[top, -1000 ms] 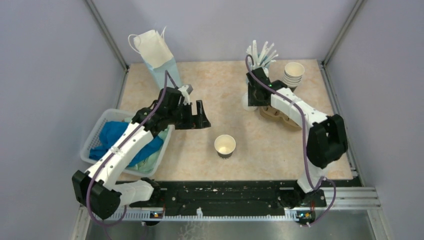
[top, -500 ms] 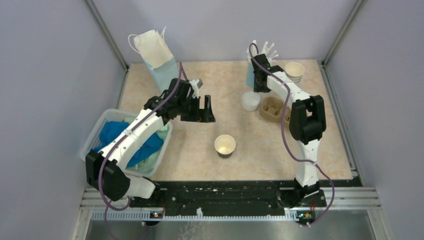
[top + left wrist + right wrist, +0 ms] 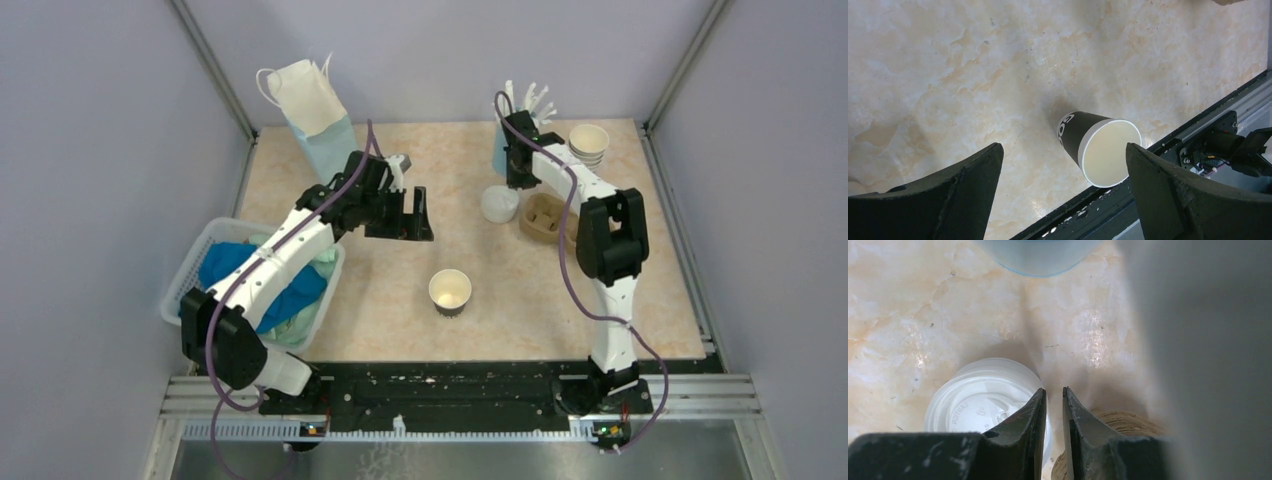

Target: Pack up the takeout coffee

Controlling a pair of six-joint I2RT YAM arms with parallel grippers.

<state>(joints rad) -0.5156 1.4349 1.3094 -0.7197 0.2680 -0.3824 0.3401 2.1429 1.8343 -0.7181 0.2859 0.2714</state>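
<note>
The coffee cup (image 3: 450, 291) is a dark paper cup with a cream inside. It stands upright mid-table with no lid on it, and it also shows in the left wrist view (image 3: 1098, 147). A loose white dome lid (image 3: 499, 203) lies at the back right and shows in the right wrist view (image 3: 973, 402). My left gripper (image 3: 412, 215) is open wide and empty, above the table behind and left of the cup (image 3: 1063, 147). My right gripper (image 3: 517, 178) is shut with a hairline gap and holds nothing, just behind the lid (image 3: 1053, 390).
A brown cardboard cup carrier (image 3: 545, 216) sits right of the lid (image 3: 1120, 422). A stack of lidless cups (image 3: 588, 146) and a blue holder with white cutlery (image 3: 522, 108) stand at the back right. A white-and-blue paper bag (image 3: 315, 110) stands back left. A white basket (image 3: 196, 262) of blue cloths sits at the left.
My right gripper swung back from over the carrier to beside the blue holder and the lid. My left gripper moved back a little and slightly right. The cup has not moved.
</note>
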